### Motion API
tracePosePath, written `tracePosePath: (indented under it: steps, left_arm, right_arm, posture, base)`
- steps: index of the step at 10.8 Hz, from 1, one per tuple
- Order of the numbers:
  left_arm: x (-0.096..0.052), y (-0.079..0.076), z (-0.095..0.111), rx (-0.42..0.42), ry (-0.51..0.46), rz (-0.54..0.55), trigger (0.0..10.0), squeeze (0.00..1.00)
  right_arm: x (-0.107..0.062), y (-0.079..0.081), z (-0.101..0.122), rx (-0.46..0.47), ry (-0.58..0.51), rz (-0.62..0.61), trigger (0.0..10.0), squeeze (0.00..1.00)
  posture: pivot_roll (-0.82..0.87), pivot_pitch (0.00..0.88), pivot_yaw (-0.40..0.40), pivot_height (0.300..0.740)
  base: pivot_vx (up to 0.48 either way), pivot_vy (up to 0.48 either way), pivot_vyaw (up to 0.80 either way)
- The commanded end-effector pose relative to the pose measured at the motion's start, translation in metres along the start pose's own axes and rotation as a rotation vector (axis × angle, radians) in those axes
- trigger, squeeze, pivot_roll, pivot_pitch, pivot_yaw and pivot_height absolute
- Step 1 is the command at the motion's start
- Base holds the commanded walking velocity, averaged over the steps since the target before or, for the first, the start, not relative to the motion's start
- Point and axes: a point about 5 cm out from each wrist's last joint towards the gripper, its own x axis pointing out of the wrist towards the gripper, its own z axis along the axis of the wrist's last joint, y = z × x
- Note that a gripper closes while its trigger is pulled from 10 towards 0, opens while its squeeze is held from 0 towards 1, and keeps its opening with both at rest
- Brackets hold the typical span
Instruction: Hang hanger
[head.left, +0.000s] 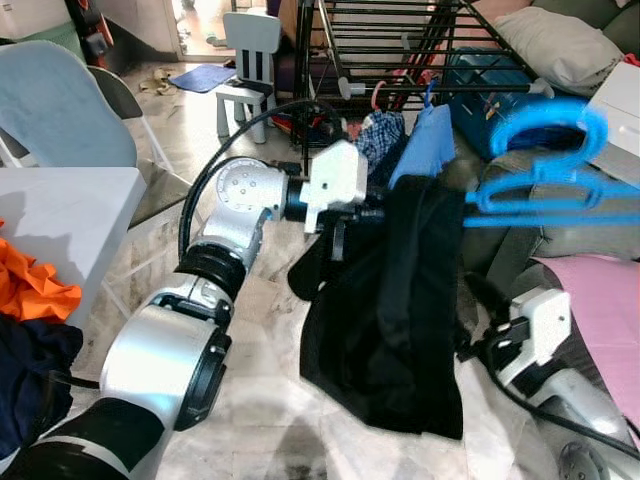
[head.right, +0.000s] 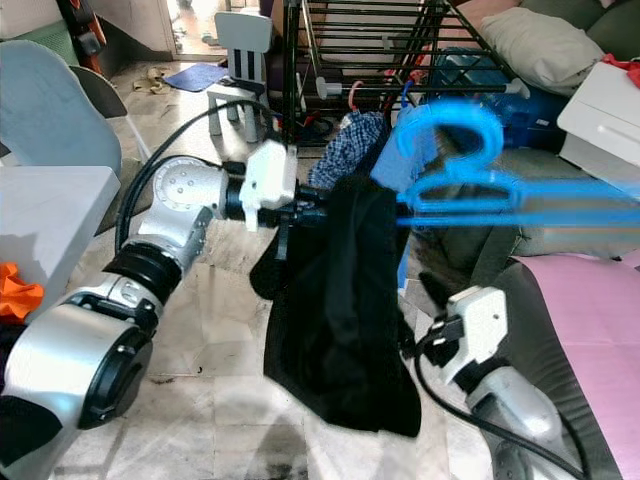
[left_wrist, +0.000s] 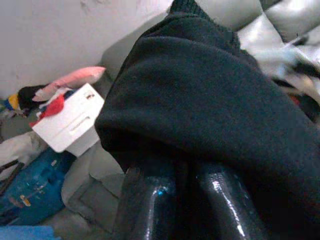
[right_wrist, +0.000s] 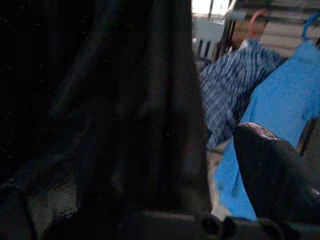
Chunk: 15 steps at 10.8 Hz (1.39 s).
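Note:
A black garment (head.left: 400, 300) hangs in front of me from my left gripper (head.left: 372, 213), which is shut on its top edge; in the left wrist view both fingers (left_wrist: 150, 200) pinch the dark cloth (left_wrist: 210, 100). A blue plastic hanger (head.left: 545, 150), blurred, sits at the right with its bar reaching into the garment's top. My right gripper (head.left: 468, 345) is low at the right, against the garment's right side. In the right wrist view one finger (right_wrist: 275, 175) stands wide apart from the black cloth (right_wrist: 100, 125).
A black drying rack (head.left: 400, 40) stands behind, with a plaid shirt (head.left: 380, 135) and a blue shirt (head.left: 425, 145) hung on it. A grey sofa with a pink cloth (head.left: 600, 310) and a white box (head.left: 620, 110) is right. A white table (head.left: 70, 210) is left.

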Motion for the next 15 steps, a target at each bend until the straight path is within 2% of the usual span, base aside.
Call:
tracePosePath:
  steps: [1,3,4,7,8,9,10,11,12,13,14,15]
  left_arm:
    - [0.002,0.018,0.024,0.069,-0.074,0.048,0.0,0.00]
    - [0.002,0.022,0.028,0.071,-0.090,0.083,0.0,0.00]
    - [0.002,0.025,0.032,0.073,-0.102,0.093,0.0,0.00]
    - [-0.004,0.041,0.049,0.059,-0.180,0.168,0.0,0.00]
    - [-0.006,0.044,0.052,0.051,-0.190,0.189,0.0,0.00]
    - [-0.011,0.048,0.053,0.055,-0.180,0.213,0.0,0.00]
    - [-0.014,0.049,0.052,0.054,-0.172,0.227,0.0,0.00]
    - [-0.017,0.050,0.051,0.049,-0.168,0.241,0.0,0.00]
    - [-0.020,0.049,0.048,0.037,-0.158,0.259,0.0,0.00]
    - [-0.020,0.048,0.046,0.034,-0.157,0.257,0.0,0.00]
    - [-0.017,0.045,0.042,0.016,-0.148,0.253,0.0,0.00]
    - [-0.016,0.042,0.036,0.013,-0.125,0.241,0.0,0.00]
  right_arm:
    - [-0.003,0.003,-0.017,0.038,0.084,-0.002,10.0,0.00]
    - [-0.009,0.005,-0.032,0.078,0.158,0.002,10.0,0.00]
    - [-0.013,-0.002,-0.039,0.077,0.191,-0.052,10.0,0.00]
    - [-0.026,-0.018,-0.070,0.220,0.362,-0.237,10.0,0.00]
    - [-0.030,-0.022,-0.075,0.259,0.373,-0.280,10.0,0.00]
    - [-0.040,-0.032,-0.080,0.295,0.395,-0.364,0.5,0.00]
    - [-0.049,-0.040,-0.081,0.299,0.401,-0.422,0.0,0.00]
    - [-0.058,-0.048,-0.081,0.319,0.395,-0.490,0.0,0.00]
    - [-0.076,-0.069,-0.071,0.316,0.346,-0.615,0.0,0.00]
    - [-0.075,-0.071,-0.061,0.287,0.301,-0.595,4.8,0.00]
    - [-0.059,-0.063,-0.030,0.231,0.144,-0.463,10.0,0.00]
    - [-0.053,-0.056,-0.016,0.219,0.070,-0.387,10.0,0.13]
  posture:
    - [0.03,0.000,-0.043,0.740]
    - [0.03,0.000,-0.045,0.740]
    - [0.03,0.000,-0.045,0.740]
    - [0.03,0.000,-0.054,0.740]
    - [0.03,0.000,-0.056,0.740]
    - [0.03,0.000,-0.059,0.740]
    - [0.03,0.000,-0.062,0.740]
    - [0.03,0.000,-0.062,0.740]
    - [0.02,0.000,-0.061,0.740]
    - [0.01,0.000,-0.061,0.740]
    - [0.01,0.000,-0.061,0.740]
    - [0.01,0.000,-0.060,0.740]
  base:
    - [0.000,0.000,0.00]
    - [0.000,0.000,0.00]
    - [0.000,0.000,0.00]
    - [0.000,0.000,0.00]
    - [0.000,0.000,0.00]
    - [0.000,0.000,0.00]
    - [0.000,0.000,0.00]
    - [0.000,0.000,0.00]
    - [0.000,0.000,0.00]
    - [0.000,0.000,0.00]
    - [0.000,0.000,0.00]
    - [0.000,0.000,0.00]
